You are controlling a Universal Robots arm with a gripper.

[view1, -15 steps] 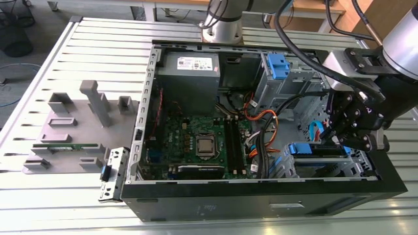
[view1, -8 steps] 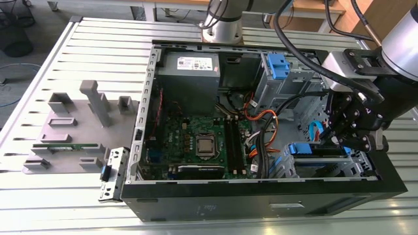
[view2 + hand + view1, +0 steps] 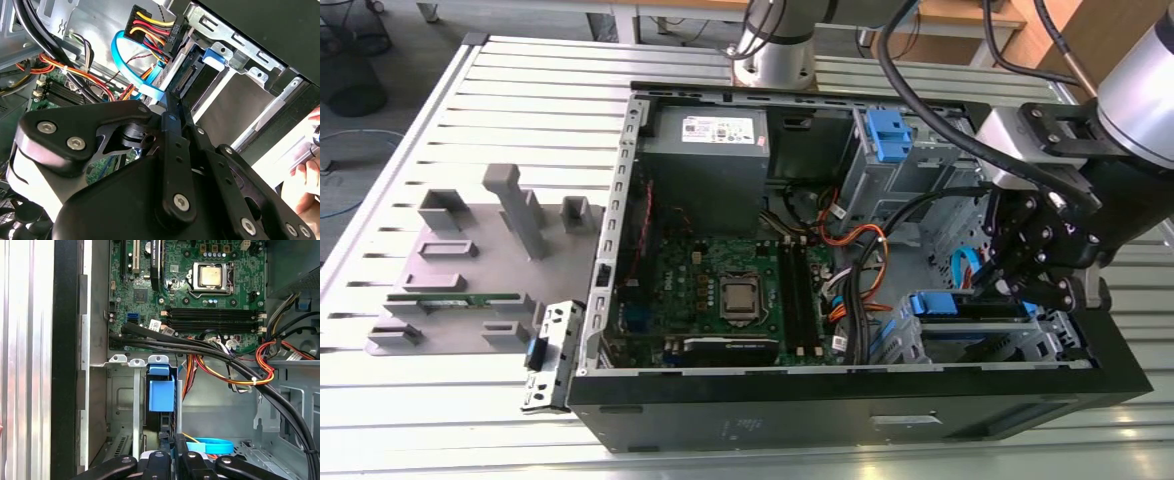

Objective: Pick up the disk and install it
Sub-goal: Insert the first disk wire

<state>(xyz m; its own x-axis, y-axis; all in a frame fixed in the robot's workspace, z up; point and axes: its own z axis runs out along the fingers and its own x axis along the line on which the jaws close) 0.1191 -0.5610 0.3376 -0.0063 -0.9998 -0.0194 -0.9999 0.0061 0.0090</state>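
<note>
Metal and plastic finishes
Disk carrier – smooth blue plastic; case matt black; table ribbed bare metal.

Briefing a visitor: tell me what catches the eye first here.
An open black metal computer case lies on the slatted table, its green motherboard exposed. The black claw reaches in at the exterior view's right, beside the blue-handled black disk sitting in its bay.
</note>
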